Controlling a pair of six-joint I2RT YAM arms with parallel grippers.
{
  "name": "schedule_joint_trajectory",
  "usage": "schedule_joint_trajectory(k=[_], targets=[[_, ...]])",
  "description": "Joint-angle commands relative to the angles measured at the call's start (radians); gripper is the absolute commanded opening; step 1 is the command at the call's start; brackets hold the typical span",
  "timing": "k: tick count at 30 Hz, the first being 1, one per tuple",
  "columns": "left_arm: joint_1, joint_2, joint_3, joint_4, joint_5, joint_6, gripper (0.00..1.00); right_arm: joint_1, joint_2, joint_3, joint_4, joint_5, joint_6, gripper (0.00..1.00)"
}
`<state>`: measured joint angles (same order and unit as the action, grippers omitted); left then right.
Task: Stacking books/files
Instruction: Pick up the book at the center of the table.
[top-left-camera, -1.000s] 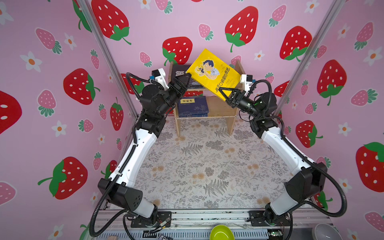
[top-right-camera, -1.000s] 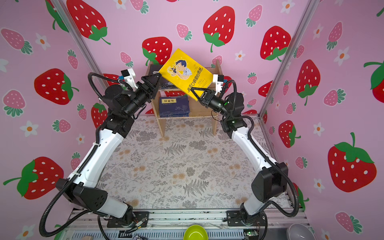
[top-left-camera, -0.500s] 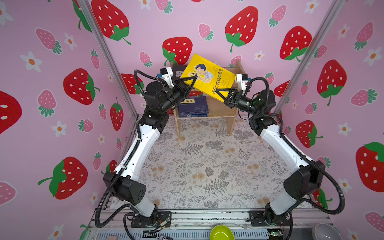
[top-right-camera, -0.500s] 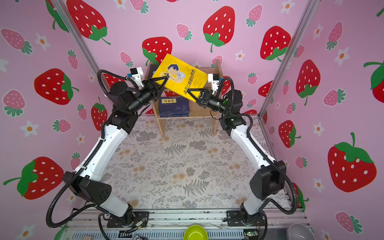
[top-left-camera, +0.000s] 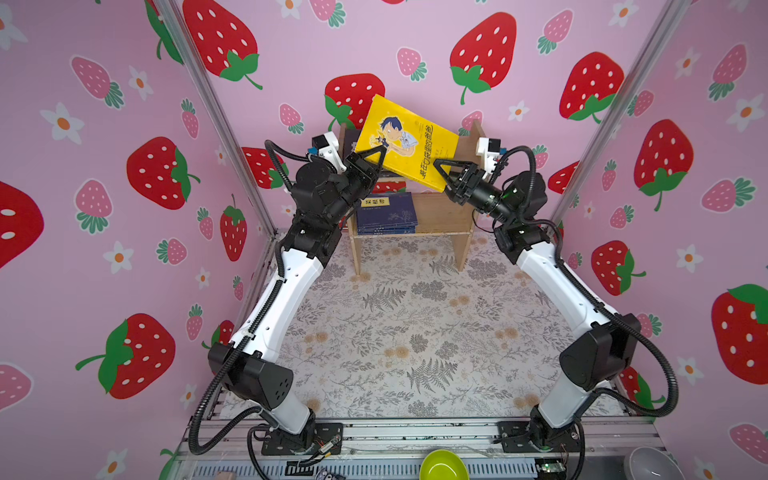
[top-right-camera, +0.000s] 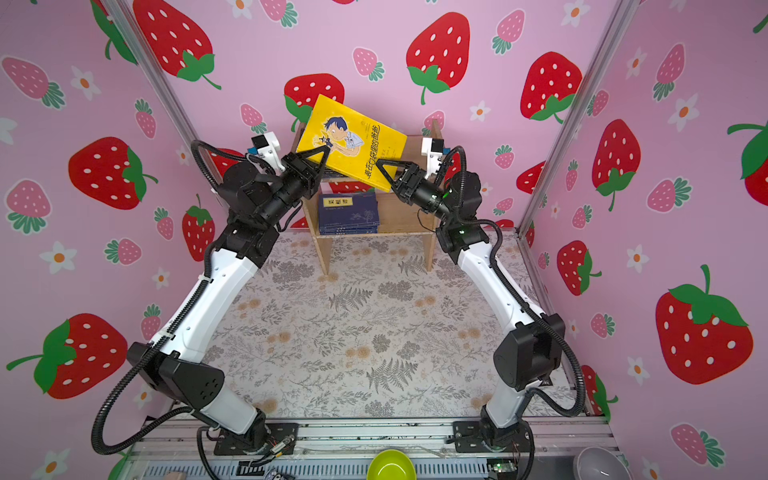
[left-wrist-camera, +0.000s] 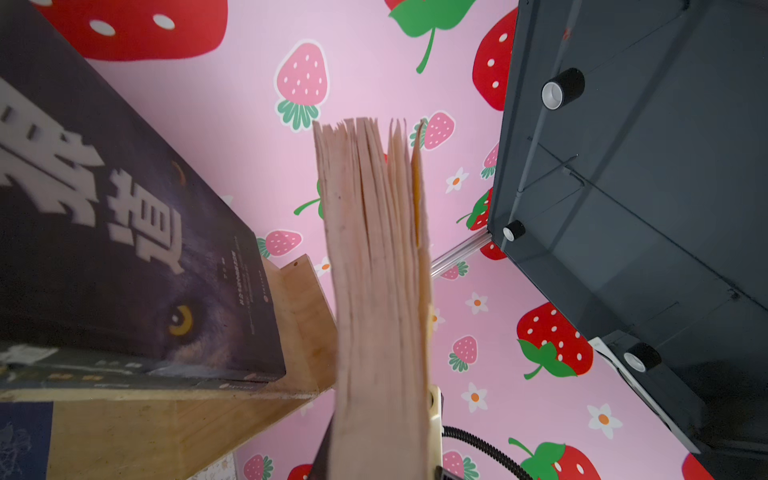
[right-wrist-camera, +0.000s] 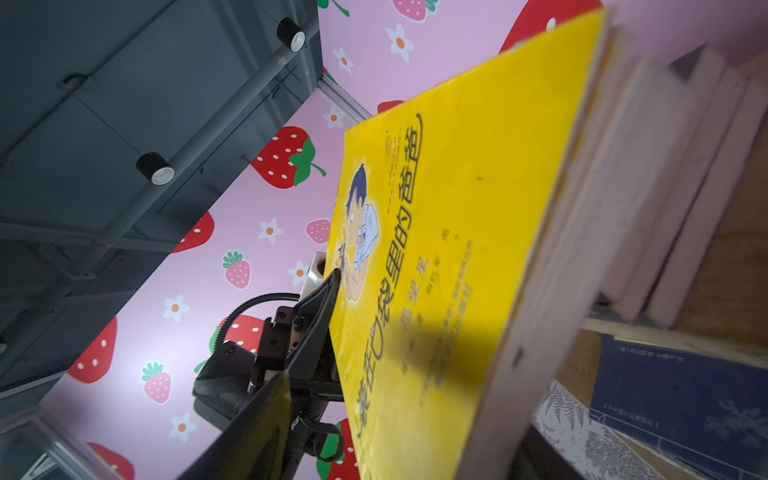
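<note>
Yellow book (top-left-camera: 409, 139) held tilted over the wooden shelf (top-left-camera: 442, 210).
Left gripper (top-left-camera: 381, 148) pinches its left edge; right gripper (top-left-camera: 437, 164) has fingers wide at its lower corner. Navy books (top-left-camera: 386, 212) lie at the lower board's left end.

I count one yellow book (top-left-camera: 407, 141), one black book (left-wrist-camera: 124, 249) showing its cover, and one stack of navy books (top-left-camera: 386, 212) whose exact number I cannot tell from the edges. I count one wooden shelf unit (top-left-camera: 442, 210) with two levels. I count two bowls, one green bowl (top-left-camera: 442, 467) and one grey bowl (top-left-camera: 652, 465), and two arms, one left arm (top-left-camera: 286, 299) and one right arm (top-left-camera: 557, 282).
</note>
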<state>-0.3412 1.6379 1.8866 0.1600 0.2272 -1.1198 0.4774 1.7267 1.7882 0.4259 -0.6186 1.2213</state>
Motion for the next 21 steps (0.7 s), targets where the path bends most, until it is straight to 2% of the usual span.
schedule_joint_trajectory(k=[1,6,12,21], targets=[[0.007,0.032,0.109,0.11,-0.161,0.001,0.0,0.0,-0.051,0.033,-0.139,0.173,-0.199,0.71],[0.011,0.099,0.192,0.079,-0.267,-0.037,0.0,0.006,-0.112,-0.039,-0.191,0.311,-0.316,0.71],[0.017,0.18,0.338,-0.105,-0.321,-0.07,0.0,0.013,-0.113,-0.029,-0.222,0.377,-0.408,0.71],[0.017,0.184,0.353,-0.202,-0.363,-0.083,0.0,0.053,-0.002,0.06,-0.202,0.426,-0.455,0.67]])
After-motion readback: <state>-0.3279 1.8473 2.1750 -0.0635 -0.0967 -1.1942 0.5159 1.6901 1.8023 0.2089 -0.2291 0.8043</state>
